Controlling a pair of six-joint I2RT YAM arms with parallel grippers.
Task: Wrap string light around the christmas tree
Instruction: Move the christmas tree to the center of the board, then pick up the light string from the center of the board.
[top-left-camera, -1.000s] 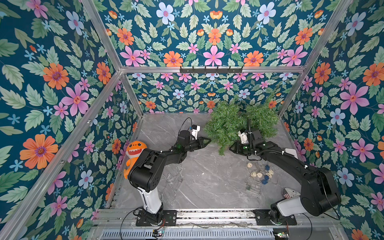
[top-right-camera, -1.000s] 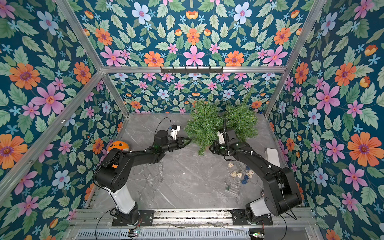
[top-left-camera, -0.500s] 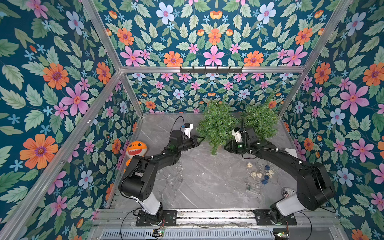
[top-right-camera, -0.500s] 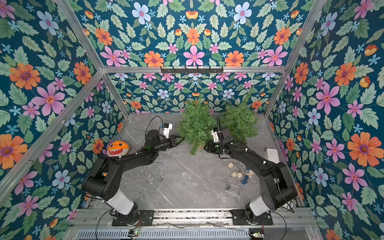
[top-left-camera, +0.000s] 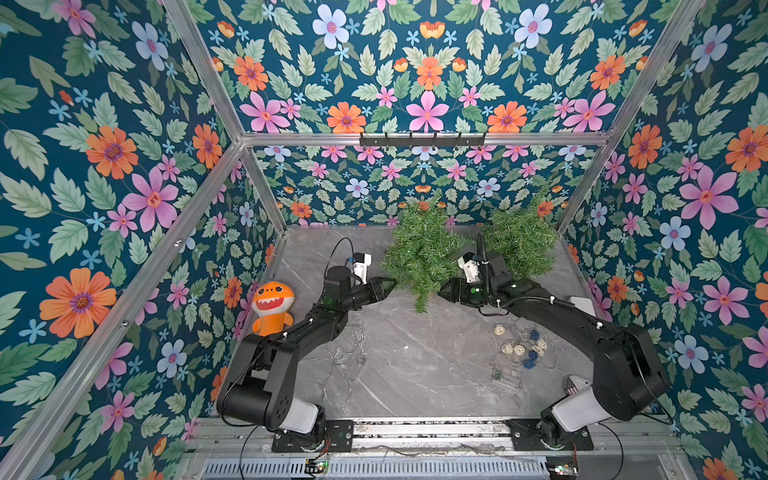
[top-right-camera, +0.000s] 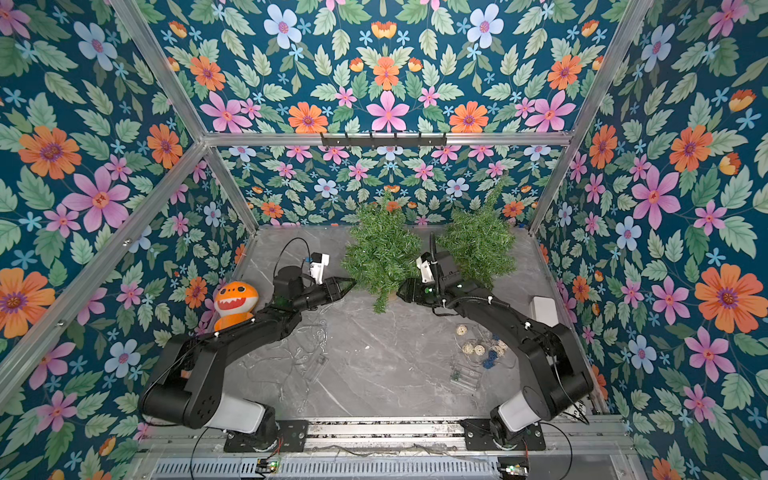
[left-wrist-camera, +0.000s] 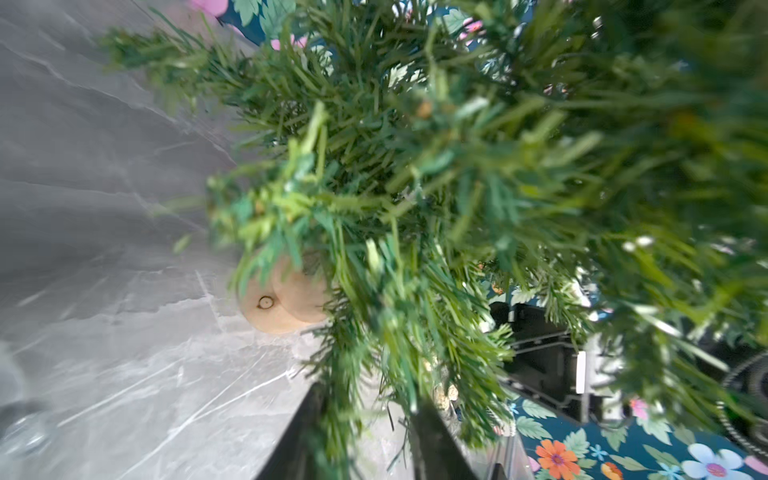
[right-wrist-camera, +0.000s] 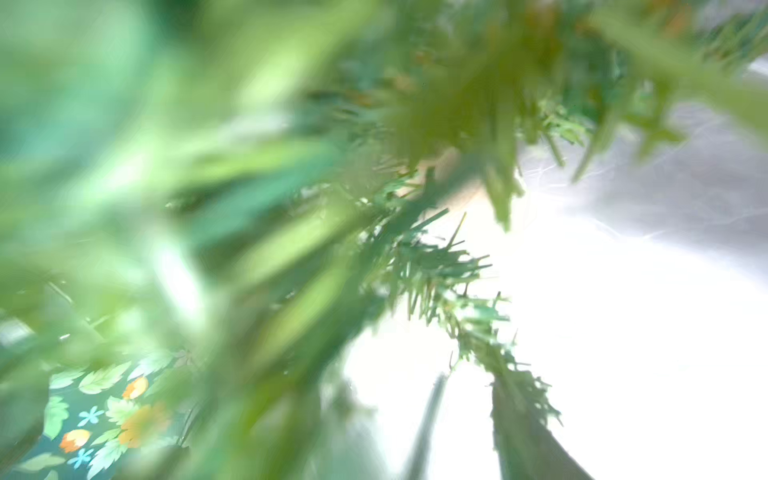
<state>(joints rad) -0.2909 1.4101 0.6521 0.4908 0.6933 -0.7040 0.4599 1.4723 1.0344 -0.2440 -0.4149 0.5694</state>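
Two small green christmas trees stand at the back of the grey table in both top views. The nearer christmas tree (top-left-camera: 422, 253) (top-right-camera: 380, 249) sits between my two grippers. My left gripper (top-left-camera: 392, 284) (left-wrist-camera: 368, 399) is at its left lower branches, open, with twigs hanging between its fingers. Its wooden base (left-wrist-camera: 282, 303) shows under the branches. My right gripper (top-left-camera: 440, 291) (right-wrist-camera: 468, 380) is at its right lower branches, open, with a twig along one finger. A string light with woven balls (top-left-camera: 521, 347) lies loose by the right arm. A clear-wire string light (top-left-camera: 351, 353) lies by the left arm.
The second tree (top-left-camera: 519, 241) stands at the back right, behind my right wrist. An orange plush toy (top-left-camera: 272, 307) leans at the left wall. A white box (top-left-camera: 582, 305) lies at the right wall. A clear battery case (top-left-camera: 505, 374) lies near the ball string.
Both grippers and the nearer tree between them have shifted to the left. Both sets of jaws have since spread apart on the branches.
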